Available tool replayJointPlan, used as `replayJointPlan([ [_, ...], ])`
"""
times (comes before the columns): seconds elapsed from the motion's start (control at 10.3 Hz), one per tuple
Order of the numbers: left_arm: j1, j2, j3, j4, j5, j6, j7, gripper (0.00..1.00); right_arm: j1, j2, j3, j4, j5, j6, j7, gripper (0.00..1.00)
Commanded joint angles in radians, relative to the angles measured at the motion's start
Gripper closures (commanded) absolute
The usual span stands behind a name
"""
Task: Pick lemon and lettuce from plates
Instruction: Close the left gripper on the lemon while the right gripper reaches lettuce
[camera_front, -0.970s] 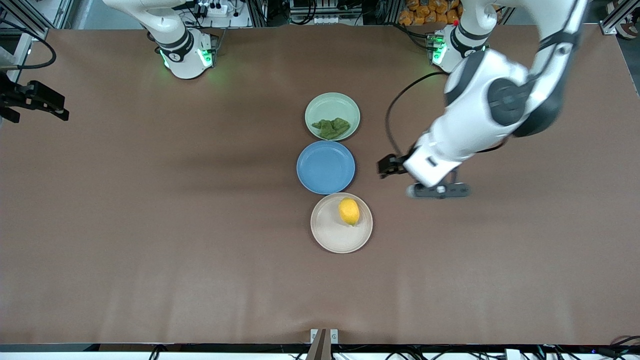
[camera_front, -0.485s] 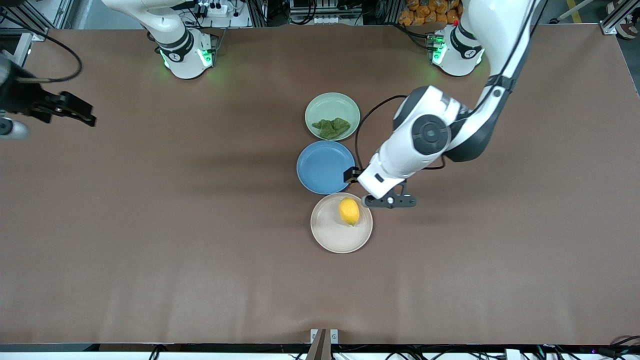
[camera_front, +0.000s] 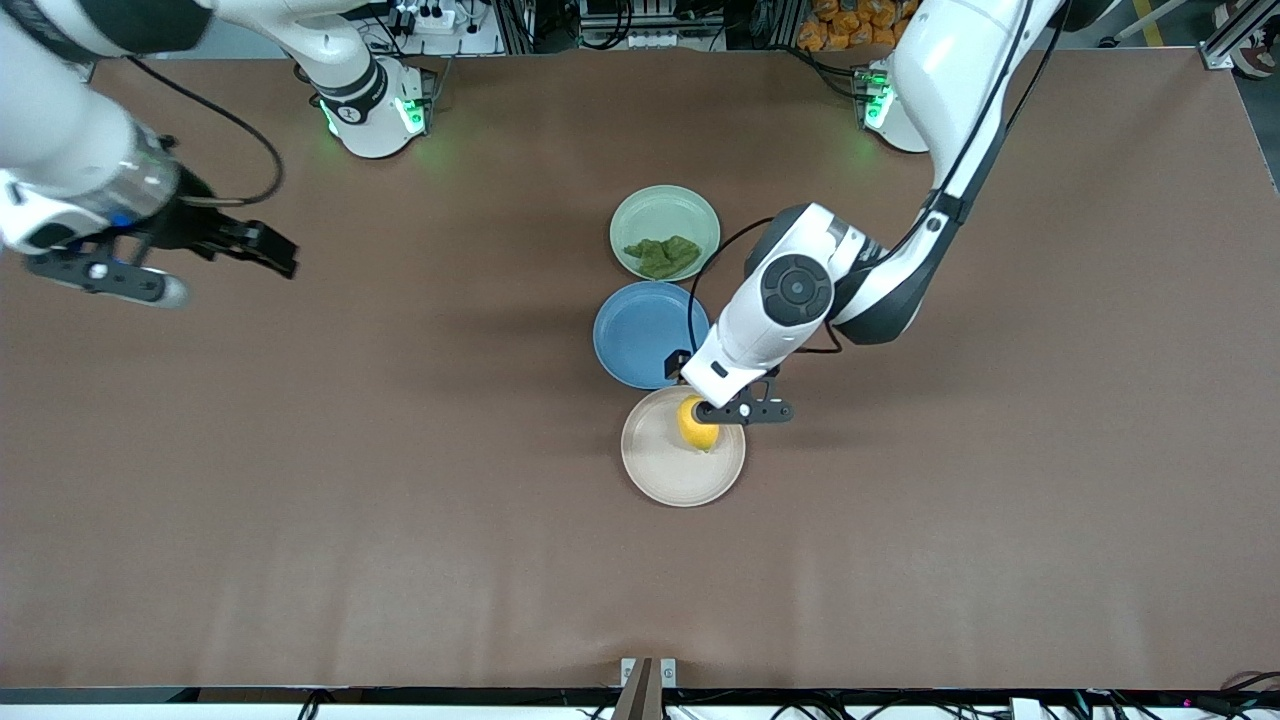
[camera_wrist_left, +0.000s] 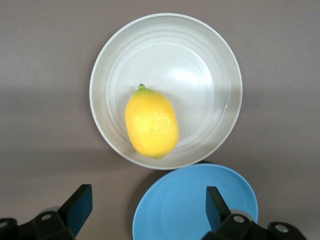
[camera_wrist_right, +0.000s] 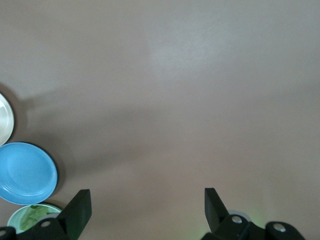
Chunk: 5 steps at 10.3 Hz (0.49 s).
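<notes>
The lemon (camera_front: 697, 432) lies on the beige-cream plate (camera_front: 660, 465), the plate nearest the front camera. In the left wrist view the lemon (camera_wrist_left: 151, 122) and its plate (camera_wrist_left: 210, 65) show whole. My left gripper (camera_front: 690, 375) is open and empty, over the gap between the blue plate and the beige plate, apart from the lemon; its fingers (camera_wrist_left: 80, 207) frame the blue plate's rim. The lettuce (camera_front: 662, 256) lies on the mint green plate (camera_front: 665, 205). My right gripper (camera_front: 262, 246) is open and empty over bare table toward the right arm's end, well away from the plates.
An empty blue plate (camera_front: 640, 335) sits between the two task plates. The right wrist view shows the blue plate (camera_wrist_right: 26, 172), the mint plate (camera_wrist_right: 17, 220) and the beige plate's rim (camera_wrist_right: 4, 125) at its edge. Brown table surrounds the row of plates.
My left gripper has moved in from close beside the plates and now stands by the lemon. My right arm has come into view, moving toward the plates.
</notes>
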Motion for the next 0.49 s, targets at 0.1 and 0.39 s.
replayJointPlan([
  [0.1,-0.014,0.068,0.012,0.026,0.048,0.079,-0.065,0.00,-0.005,-0.011,0.142,-0.144,0.010,0.151,0.253,0.00],
  [0.39,-0.040,0.117,0.045,0.028,0.046,0.172,-0.113,0.00,0.062,0.040,0.170,-0.185,0.012,0.259,0.424,0.00],
])
